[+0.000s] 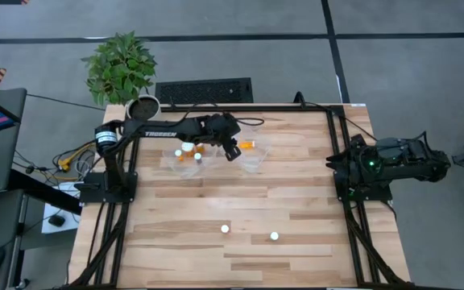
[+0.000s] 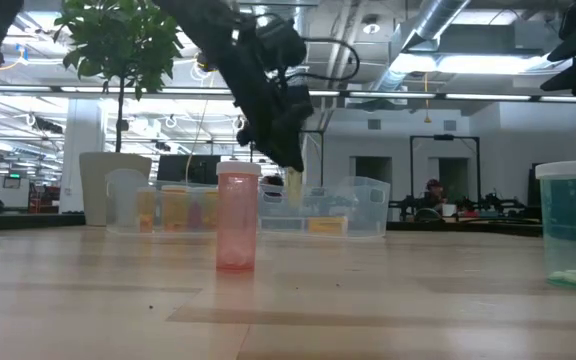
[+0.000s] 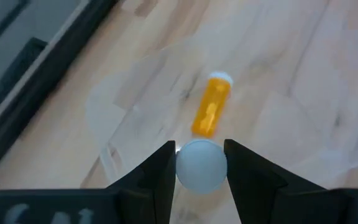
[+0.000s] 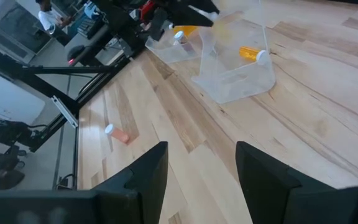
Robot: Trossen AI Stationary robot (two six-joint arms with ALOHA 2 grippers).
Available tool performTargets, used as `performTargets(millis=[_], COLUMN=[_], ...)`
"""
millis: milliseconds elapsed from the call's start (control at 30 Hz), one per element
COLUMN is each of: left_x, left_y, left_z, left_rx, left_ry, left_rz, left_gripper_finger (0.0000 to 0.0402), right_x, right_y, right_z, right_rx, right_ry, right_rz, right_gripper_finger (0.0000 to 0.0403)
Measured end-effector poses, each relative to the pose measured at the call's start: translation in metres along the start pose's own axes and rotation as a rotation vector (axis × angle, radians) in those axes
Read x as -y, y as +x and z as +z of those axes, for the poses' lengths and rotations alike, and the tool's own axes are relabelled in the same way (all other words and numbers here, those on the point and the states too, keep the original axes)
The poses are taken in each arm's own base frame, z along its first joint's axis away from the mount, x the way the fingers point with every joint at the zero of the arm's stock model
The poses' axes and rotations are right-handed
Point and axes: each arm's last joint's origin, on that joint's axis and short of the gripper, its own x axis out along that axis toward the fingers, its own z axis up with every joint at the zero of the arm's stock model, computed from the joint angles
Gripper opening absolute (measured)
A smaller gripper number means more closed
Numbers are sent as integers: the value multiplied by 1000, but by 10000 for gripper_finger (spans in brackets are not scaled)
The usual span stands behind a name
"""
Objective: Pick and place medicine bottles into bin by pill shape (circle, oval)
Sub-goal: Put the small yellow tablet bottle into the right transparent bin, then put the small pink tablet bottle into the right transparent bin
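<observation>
My left gripper (image 1: 230, 148) is shut on a medicine bottle with a white cap (image 3: 201, 165), above the right one of two clear trays (image 1: 256, 157). Another orange bottle (image 3: 212, 106) lies on its side in that tray. The left tray (image 1: 185, 155) holds several bottles (image 1: 188, 149). Two bottles stand upright on the near part of the table (image 1: 225, 229) (image 1: 274, 237). My right gripper (image 4: 197, 180) is open and empty, with its arm folded at the table's right edge (image 1: 353, 165). My left gripper pinches the bottle's round white cap (image 3: 201, 168) between its two fingers, one on each side. The fingers point down, slanting from the table's left. The bottle's body (image 2: 295, 185) hangs below the fingers, lifted clear above the tray.
A potted plant (image 1: 121, 68) stands off the far left corner, and a black box stands behind the far edge. Black frame rails run along the table's left and right sides. The wooden table top (image 1: 240, 201) lies bare between the trays and the two standing bottles.
</observation>
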Motion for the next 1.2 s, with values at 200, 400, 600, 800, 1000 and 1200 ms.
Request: performTargets(millis=[200,400,600,800,1000,1200], left_x=[-13,-11,-10,-11,-11,-11], left_y=[14,25,28,28,28,27], left_z=[-2,-6,-5,-5,-5,-5], left_rx=[-19,-34,-13,-17,-21,-19], left_ry=[2,20,25,30,29,30], left_rz=[-2,-9,-10,-6,-5,18], left_gripper_finger=[121,121,123,148,168,177], right_x=[0,0,0,0,0,0], right_y=[0,0,0,0,0,0], right_z=[0,0,0,0,0,0], right_rx=[1,2,2,2,2,2], right_ry=[18,19,19,19,19,19], right_rz=[-1,-2,-2,-2,-2,-2], right_gripper_finger=[201,201,201,201,201,201])
